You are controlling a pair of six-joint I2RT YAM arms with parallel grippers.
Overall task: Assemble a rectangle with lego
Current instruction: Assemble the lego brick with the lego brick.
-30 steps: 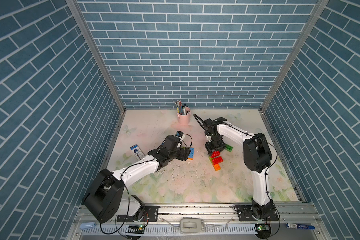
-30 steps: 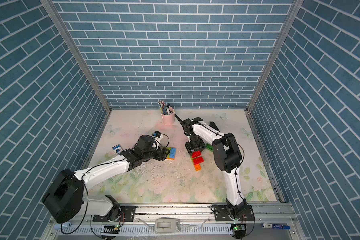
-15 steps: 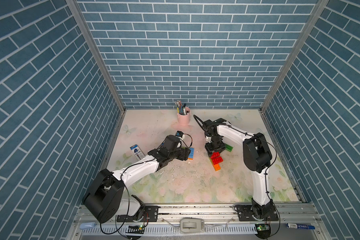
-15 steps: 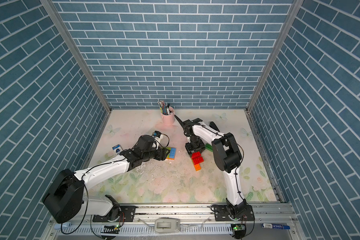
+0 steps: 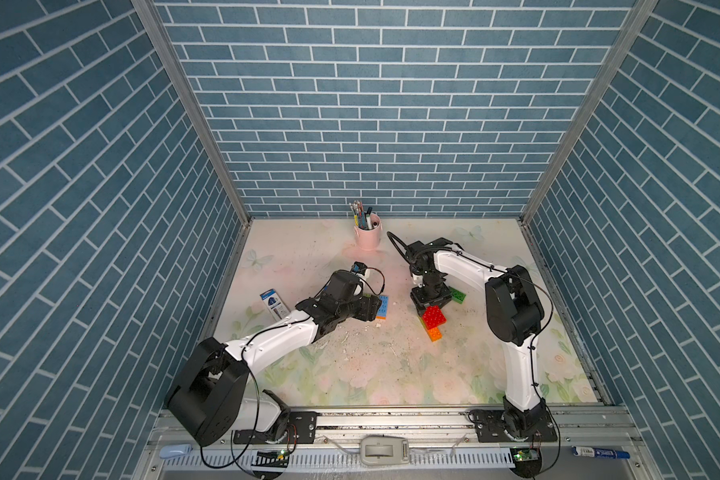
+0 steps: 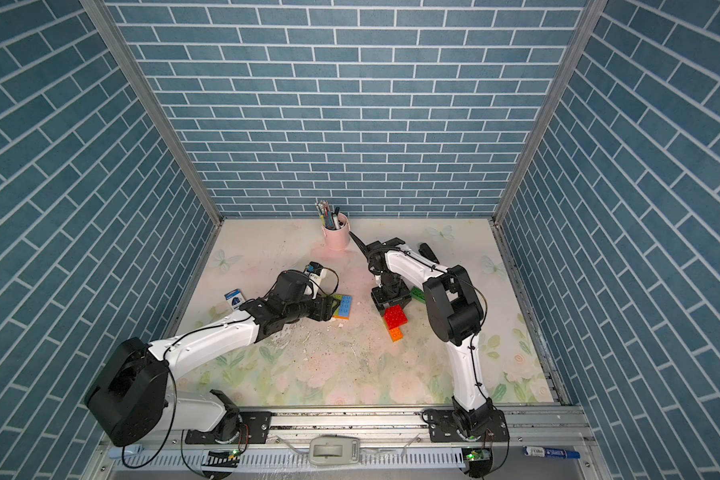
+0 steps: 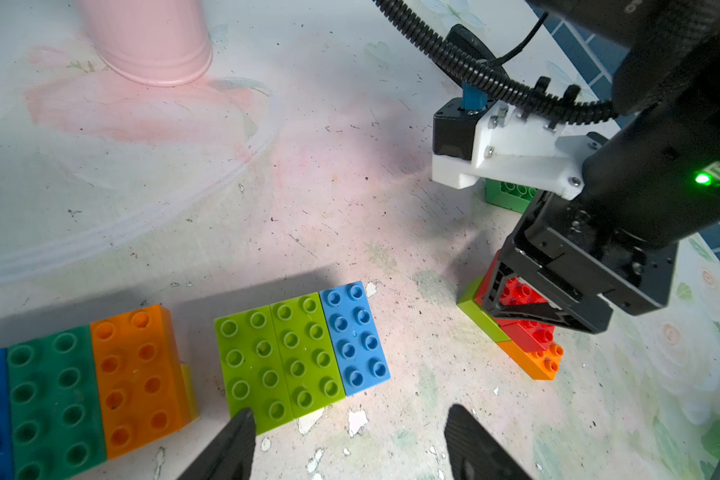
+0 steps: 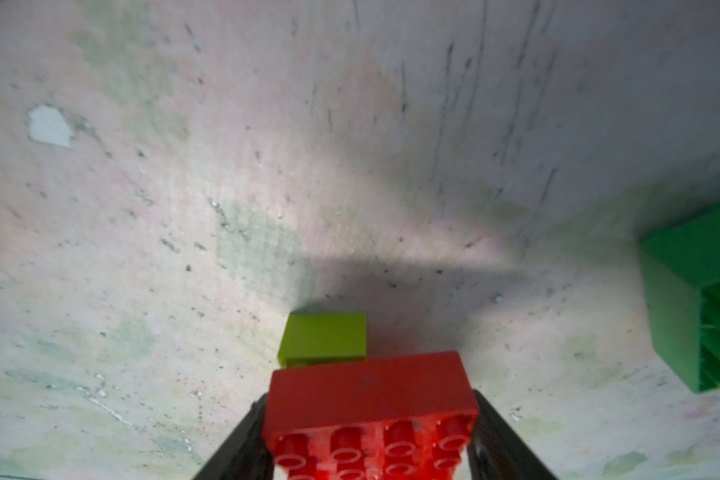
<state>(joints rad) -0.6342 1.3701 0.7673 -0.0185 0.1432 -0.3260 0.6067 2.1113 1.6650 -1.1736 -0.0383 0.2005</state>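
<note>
Pinching the red brick [image 8: 371,386] in the right gripper [image 8: 371,401]; holding the left gripper [image 7: 348,411] spread, empty, beside lime bricks [image 7: 281,357].

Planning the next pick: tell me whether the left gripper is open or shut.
Open: the left gripper shows its jaws well apart, with nothing between them, just short of the lime bricks.

Carrying on the floral tabletop [image 5: 391,374] a pink cup [image 5: 367,240] at the far middle (pens inside). Holding up, left of centre, a row of bricks [image 7: 300,357]; right of centre, an orange brick [image 5: 434,333] and, farther, a green brick [image 5: 458,296] upside down. Bearing a blue box [image 5: 274,305] near the left edge.
</note>
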